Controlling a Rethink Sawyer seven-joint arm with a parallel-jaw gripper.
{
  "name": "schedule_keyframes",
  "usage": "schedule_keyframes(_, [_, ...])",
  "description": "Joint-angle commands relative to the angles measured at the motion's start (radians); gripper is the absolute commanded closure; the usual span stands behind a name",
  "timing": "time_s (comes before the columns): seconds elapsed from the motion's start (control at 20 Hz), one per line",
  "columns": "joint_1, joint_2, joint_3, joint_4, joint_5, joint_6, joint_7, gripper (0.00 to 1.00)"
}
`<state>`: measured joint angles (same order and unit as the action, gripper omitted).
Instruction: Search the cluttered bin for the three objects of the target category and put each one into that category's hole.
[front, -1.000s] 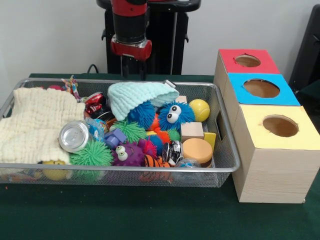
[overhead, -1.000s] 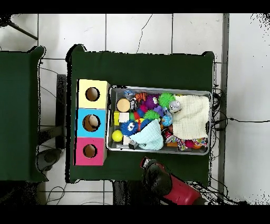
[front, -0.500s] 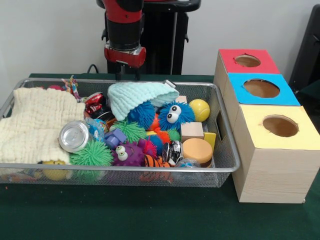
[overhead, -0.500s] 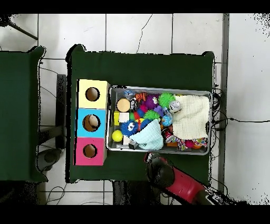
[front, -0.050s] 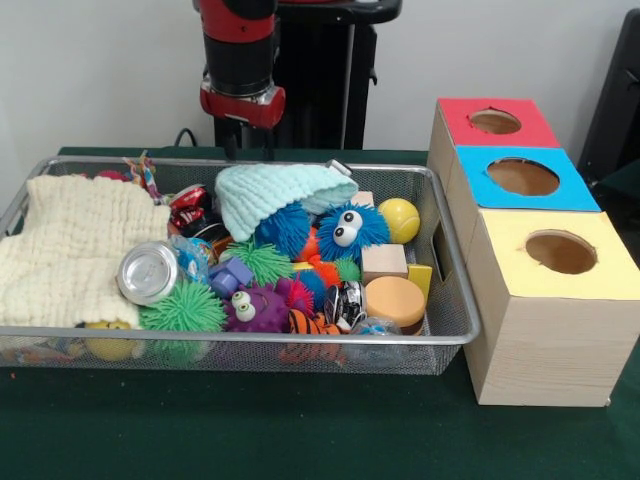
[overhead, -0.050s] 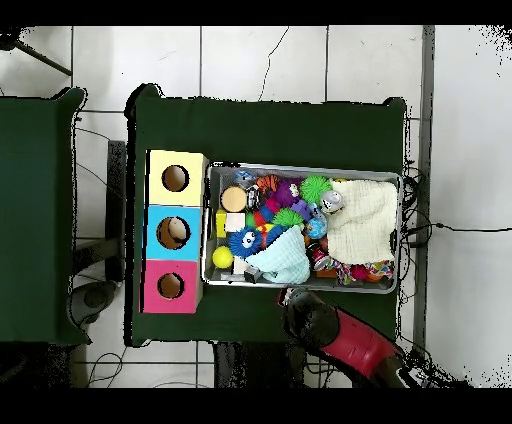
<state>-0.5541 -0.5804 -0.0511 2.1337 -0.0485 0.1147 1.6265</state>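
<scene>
The blue spiky rubber ball with googly eyes, at two o'clock of the wire mesh bin, looks light and squashy; pinch its body. The gripper is open.

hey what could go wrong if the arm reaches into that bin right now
The mint knitted cloth drapes over the blue spiky ball, so a grab there might catch fabric. Toys are packed tight around the purple spiky toy, so neighbours may lift along. The cream cloth could hide targets.
</scene>
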Motion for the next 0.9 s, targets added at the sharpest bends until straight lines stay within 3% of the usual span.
schedule_keyframes(0.05, [0.025, -0.03, -0.001, -0.228, 0.044, 0.13, 0.109, 0.0])
schedule_keyframes(0.75, [0.03, -0.053, 0.0, -0.298, 0.051, 0.211, 0.134, 0.0])
schedule_keyframes(0.9, [0.031, -0.06, 0.002, -0.278, 0.052, 0.194, 0.147, 0.0])
